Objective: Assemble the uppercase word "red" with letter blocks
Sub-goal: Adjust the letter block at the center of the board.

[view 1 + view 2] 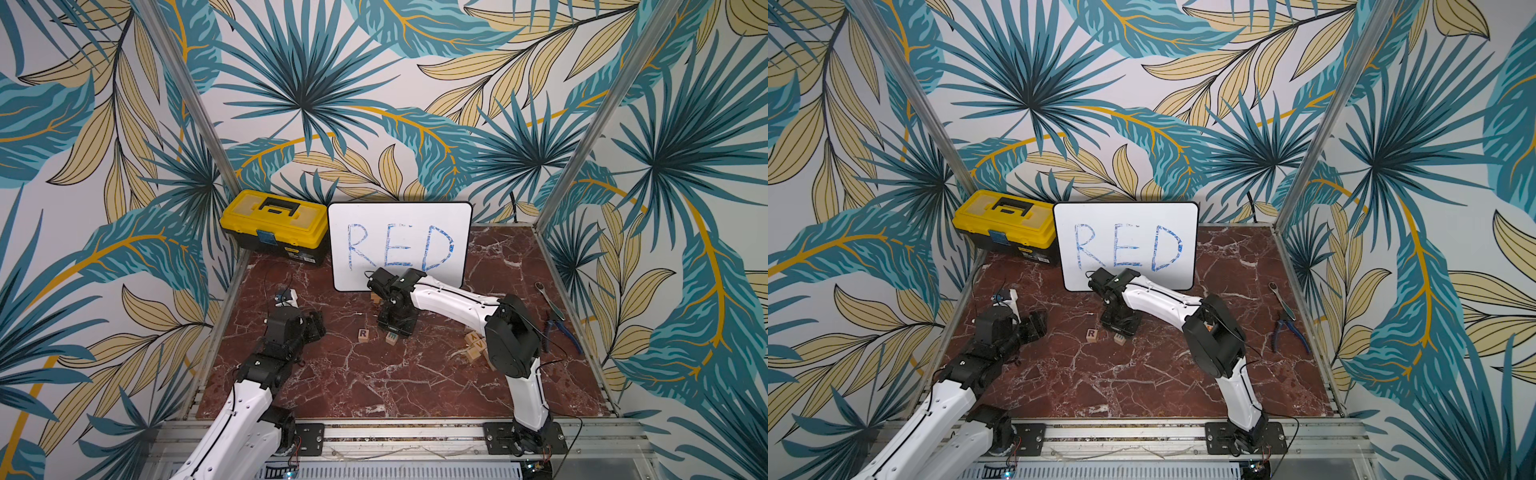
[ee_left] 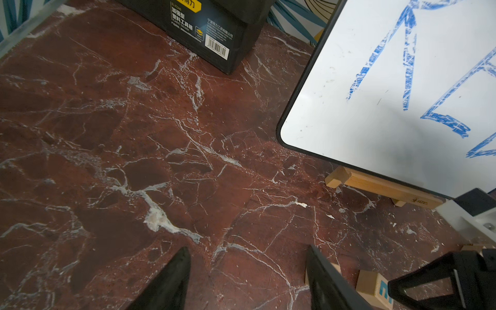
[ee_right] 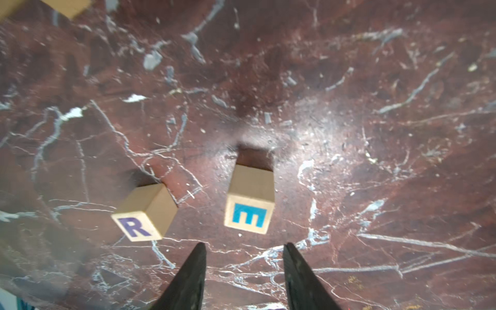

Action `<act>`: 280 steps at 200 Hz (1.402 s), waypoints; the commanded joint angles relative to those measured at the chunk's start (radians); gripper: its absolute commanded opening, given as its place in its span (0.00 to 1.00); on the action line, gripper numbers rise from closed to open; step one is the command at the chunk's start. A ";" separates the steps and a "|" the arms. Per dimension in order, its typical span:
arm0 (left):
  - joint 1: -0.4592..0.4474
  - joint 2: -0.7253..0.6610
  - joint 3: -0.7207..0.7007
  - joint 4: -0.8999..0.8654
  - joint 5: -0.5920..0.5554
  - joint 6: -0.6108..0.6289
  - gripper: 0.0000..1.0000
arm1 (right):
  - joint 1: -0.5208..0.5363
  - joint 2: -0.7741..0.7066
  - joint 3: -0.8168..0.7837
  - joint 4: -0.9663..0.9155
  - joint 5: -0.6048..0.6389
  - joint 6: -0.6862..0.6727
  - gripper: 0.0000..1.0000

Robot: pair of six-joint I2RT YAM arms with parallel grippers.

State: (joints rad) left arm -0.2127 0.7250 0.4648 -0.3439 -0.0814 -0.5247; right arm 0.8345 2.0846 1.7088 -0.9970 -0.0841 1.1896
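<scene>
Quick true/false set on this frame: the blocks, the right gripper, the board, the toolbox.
1. The R block and E block sit side by side on the table, not touching. True.
2. The right gripper grips the E block. False: its jaws are open and the block lies free on the table.
3. The whiteboard reads RED in blue. True.
4. The yellow toolbox stands open. False: its lid is shut.

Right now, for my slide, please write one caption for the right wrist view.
Open, empty right gripper above the marble table, the E block just ahead of it, the R block alongside, apart.
</scene>
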 commanded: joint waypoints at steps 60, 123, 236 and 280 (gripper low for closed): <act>0.013 0.028 -0.015 0.012 0.004 0.008 0.69 | -0.001 0.056 -0.009 0.009 0.006 -0.020 0.48; 0.016 0.029 -0.017 0.011 0.006 0.009 0.69 | -0.001 0.076 -0.037 0.027 -0.005 -0.038 0.47; 0.018 0.025 -0.012 0.004 0.002 0.012 0.69 | 0.003 0.084 -0.036 0.004 0.025 -0.150 0.26; 0.018 0.021 -0.013 0.002 -0.003 0.012 0.69 | 0.003 0.095 0.059 -0.102 0.038 -0.417 0.24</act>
State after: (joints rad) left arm -0.2020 0.7528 0.4648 -0.3439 -0.0814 -0.5240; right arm 0.8337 2.1597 1.7267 -1.0142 -0.0677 0.9585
